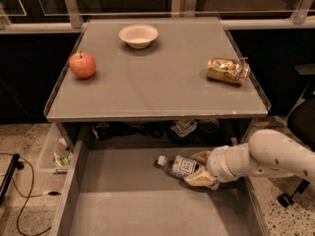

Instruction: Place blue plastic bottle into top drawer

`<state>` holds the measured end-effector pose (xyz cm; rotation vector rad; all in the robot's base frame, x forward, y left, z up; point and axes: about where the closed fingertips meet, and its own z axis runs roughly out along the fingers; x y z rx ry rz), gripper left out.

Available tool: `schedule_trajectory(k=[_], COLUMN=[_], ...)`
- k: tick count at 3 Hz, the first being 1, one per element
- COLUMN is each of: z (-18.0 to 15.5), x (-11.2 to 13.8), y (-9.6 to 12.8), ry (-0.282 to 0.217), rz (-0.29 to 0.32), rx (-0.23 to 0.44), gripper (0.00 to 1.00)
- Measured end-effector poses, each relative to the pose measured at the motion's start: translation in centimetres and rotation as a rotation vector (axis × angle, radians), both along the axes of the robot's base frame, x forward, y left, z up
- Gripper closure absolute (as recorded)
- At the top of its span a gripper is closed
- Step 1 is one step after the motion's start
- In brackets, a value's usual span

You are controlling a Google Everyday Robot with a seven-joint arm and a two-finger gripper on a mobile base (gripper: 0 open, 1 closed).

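The blue plastic bottle (178, 165), clear with a white cap and a white-and-blue label, lies on its side in the top drawer (133, 200), cap pointing left, near the drawer's right back part. My gripper (195, 168) reaches in from the right on a white arm (275, 156). Its tan fingers (201, 179) sit on either side of the bottle's base end and are opening. I cannot tell whether the bottle rests on the drawer's flat grey bottom or hangs just above it.
On the tabletop (157, 82) above are a red apple (82, 65) at the left, a white bowl (138, 35) at the back and a gold-brown can (228, 70) at the right. A bin with clutter (56, 154) and cables (19, 191) lie on the floor to the left.
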<state>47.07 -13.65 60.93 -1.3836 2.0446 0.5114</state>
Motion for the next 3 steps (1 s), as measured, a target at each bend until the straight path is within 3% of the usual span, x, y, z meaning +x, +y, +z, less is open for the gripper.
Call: schedule_trajectory(k=[1,2,3], z=[0.0,0.0,0.0], x=[0.0,0.0,0.0], y=[0.0,0.0,0.0], ry=[0.0,0.0,0.0], rz=[0.0,0.0,0.0], rx=[0.0,0.0,0.0], gripper=[0.11,0.0,0.0])
